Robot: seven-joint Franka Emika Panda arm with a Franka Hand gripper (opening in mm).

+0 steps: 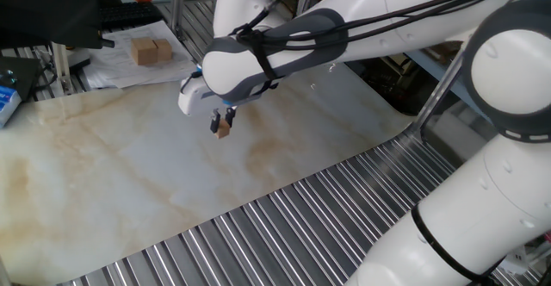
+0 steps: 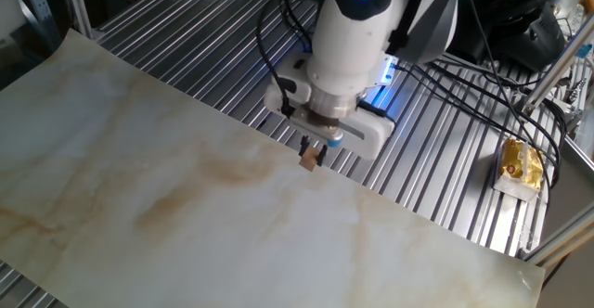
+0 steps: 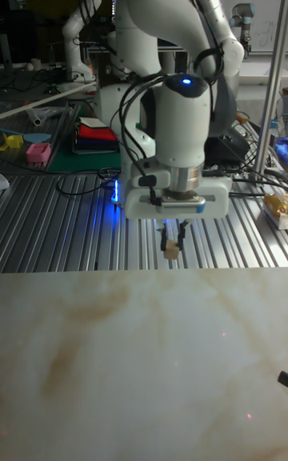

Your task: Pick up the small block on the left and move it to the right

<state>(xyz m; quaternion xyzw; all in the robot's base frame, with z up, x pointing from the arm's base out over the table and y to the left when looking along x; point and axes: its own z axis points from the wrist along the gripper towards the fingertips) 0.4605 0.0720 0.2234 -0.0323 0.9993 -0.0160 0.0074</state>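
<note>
The small block (image 1: 223, 132), a tiny plain light-brown wooden cube, hangs pinched between the two dark fingertips of the white arm's claw (image 1: 222, 127), clear of the cream marble-patterned worktop (image 1: 129, 165). In the other fixed view the small block (image 2: 307, 160) sits above the far edge of the sheet, where the ribbed metal slats (image 2: 436, 178) begin; the tall view shows the same, with the cube (image 3: 170, 250) just below the claw (image 3: 172, 242) and a gap beneath it.

The claw is narrow, closed on the cube's two opposite flat faces. The cube looks stiff, very light and not fragile. Being barely as wide as the fingertips, it could twist or slip out, so a centred, square hold on parallel sides suits it best.

A pair of larger tan blocks (image 1: 151, 51) lies far off on paper, side by side.
</note>
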